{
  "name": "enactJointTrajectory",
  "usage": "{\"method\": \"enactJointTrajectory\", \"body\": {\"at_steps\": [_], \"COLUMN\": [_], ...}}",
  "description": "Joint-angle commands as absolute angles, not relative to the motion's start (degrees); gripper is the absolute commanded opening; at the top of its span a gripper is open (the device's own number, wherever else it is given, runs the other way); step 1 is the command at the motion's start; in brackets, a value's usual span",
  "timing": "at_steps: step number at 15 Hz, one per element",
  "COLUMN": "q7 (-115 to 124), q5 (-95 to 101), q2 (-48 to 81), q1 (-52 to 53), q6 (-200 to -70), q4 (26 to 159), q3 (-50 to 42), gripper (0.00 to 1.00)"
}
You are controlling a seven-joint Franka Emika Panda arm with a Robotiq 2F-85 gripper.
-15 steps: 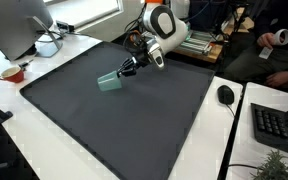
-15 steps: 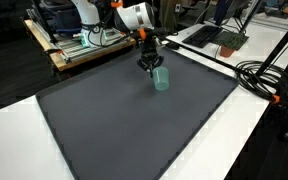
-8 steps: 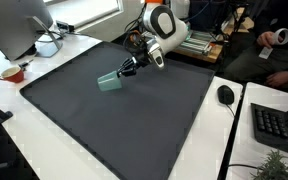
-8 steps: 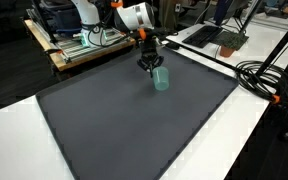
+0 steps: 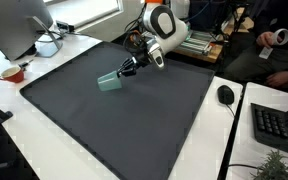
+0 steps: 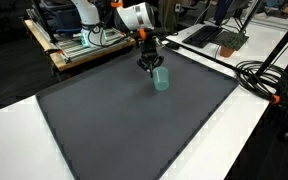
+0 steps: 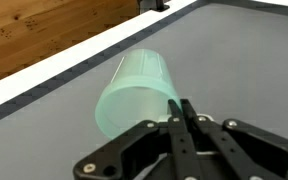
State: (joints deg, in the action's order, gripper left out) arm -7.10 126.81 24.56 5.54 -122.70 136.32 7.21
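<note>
The cup (image 7: 139, 90) is pale green plastic, translucent and frosted, smooth with a soft sheen. The hand (image 7: 179, 108) is black and matt, plastic or metal I cannot tell, with faint highlights on its edges. The mat (image 7: 244, 50) is dark grey, matt, finely grained like cloth or rubber. The counter (image 5: 9, 115) is white and smooth. The board (image 7: 44, 30) is brown wood with visible grain, lightly glossy. The arm (image 5: 166, 28) has a glossy white shell
</note>
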Motion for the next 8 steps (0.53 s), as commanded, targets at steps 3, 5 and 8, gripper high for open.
{"method": "enactJointTrajectory", "body": {"at_steps": [3,5,8], "q7": [-7.2,-7.4,-7.5], "q5": [126.7,126.6,126.6], "q2": [24.6,24.8,25.9], "q1": [5.6,5.5,5.2], "q6": [-122.7,-122.9,-123.4], "q4": [136.3,136.1,135.3], "q3": [7.2,7.2,7.1], "gripper": [0.05,0.01,0.01]}}
